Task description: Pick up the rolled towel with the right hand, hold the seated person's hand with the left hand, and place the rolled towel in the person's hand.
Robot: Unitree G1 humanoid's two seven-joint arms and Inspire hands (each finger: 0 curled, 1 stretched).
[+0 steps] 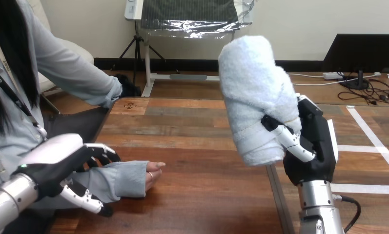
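We saw right hand [315, 141] raised over table [197, 126], right part, fingers [292, 141] curled tight round towel [255, 97] (roll standing on end, clear of table). Left hand [60, 163] sat at person's sleeved forearm [121, 178]; it was open, not gripping. Person's hand [153, 174] rested on table.

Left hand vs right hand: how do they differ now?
The left hand is low at the table, open round the person's sleeved forearm; the right hand is raised, gripping the rolled towel upright. The left lies sideways, the right points up. Only the right is shut on something.
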